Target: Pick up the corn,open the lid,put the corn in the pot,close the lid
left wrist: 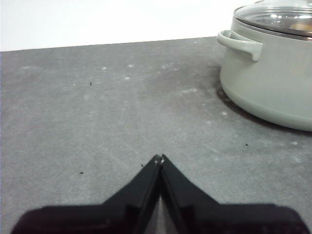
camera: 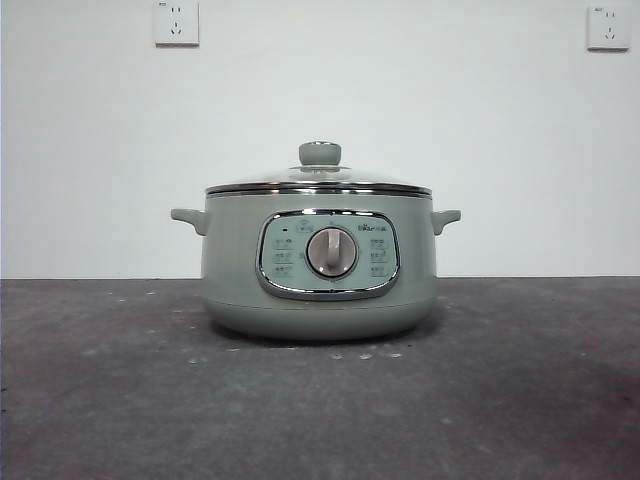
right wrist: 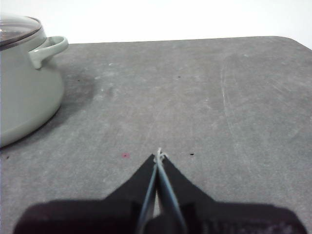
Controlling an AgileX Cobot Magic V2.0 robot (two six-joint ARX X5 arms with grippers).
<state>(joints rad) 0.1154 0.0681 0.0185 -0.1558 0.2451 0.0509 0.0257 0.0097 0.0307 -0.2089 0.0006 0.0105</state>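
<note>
Low over the gray table, left gripper clenched on nothing, jaw tips pressed together, well apart from the pot. Right gripper likewise pinched closed and empty, above bare table on the pot's other side. Beyond, at center table, squat sage-green pot with side handles, chrome-framed panel and silver dial, glass lid seated flat on the rim, green knob on top. Through the lid glass in the left wrist view only, a faint orange glint, too blurred to name as the corn. From the front, neither arm visible; two wall sockets behind.
</note>
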